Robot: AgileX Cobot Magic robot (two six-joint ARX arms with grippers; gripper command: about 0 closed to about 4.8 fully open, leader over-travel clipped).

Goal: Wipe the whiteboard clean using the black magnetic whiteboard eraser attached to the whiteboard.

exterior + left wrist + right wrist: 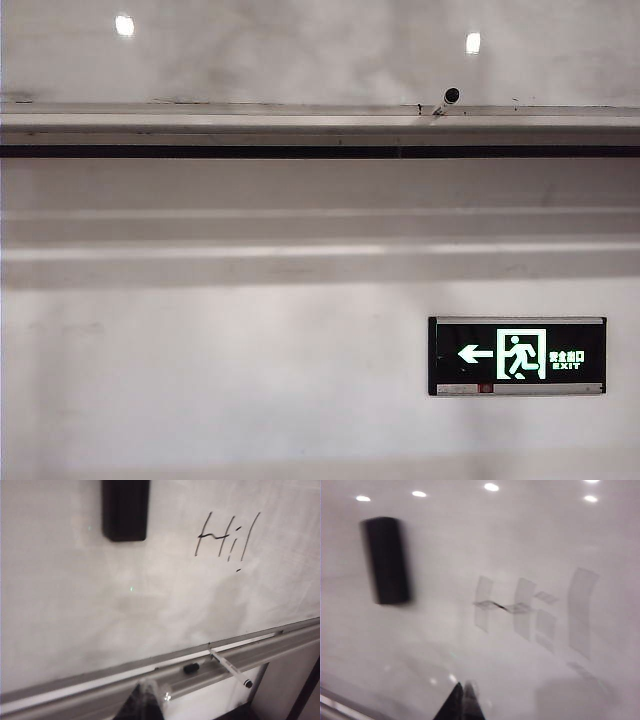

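Left hand [145,700] fingers together, empty, low in front of the whiteboard [75,610] just by its silver tray rail [280,642]. Right hand [462,702] also pressed together, empty, pointing at the board, view blurred. Black magnetic whiteboard eraser [125,510] stuck upright on the board, well apart from both hands, beside handwritten "Hi!" [227,535]. White marker [230,667] and a small black cap [191,668] lie on the rail. Exterior view: whiteboard's lower edge and rail above wall with exit sign [517,356]
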